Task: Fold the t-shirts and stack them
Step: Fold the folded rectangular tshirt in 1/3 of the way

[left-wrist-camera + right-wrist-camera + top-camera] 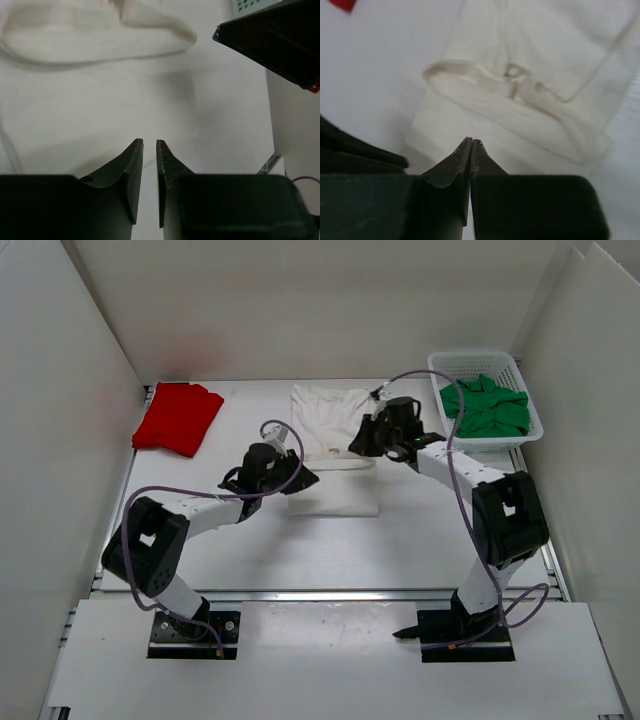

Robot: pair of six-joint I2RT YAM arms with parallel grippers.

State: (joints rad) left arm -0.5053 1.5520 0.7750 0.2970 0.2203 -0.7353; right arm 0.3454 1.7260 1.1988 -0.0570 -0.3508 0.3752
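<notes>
The white shirt [322, 418] lies in the middle of the worktop [260, 550], and its collar is bumpy. The red shirt [178, 418] sits folded at the back left. The green shirt [485, 408] is in the basket [470, 356]. The left claw [149, 142] is open just a crack and holds nothing. The right claw [471, 141] is pinched tight on nothing. To fold well, I think both claws should open wider, grab one edge together, and lay it flat.
</notes>
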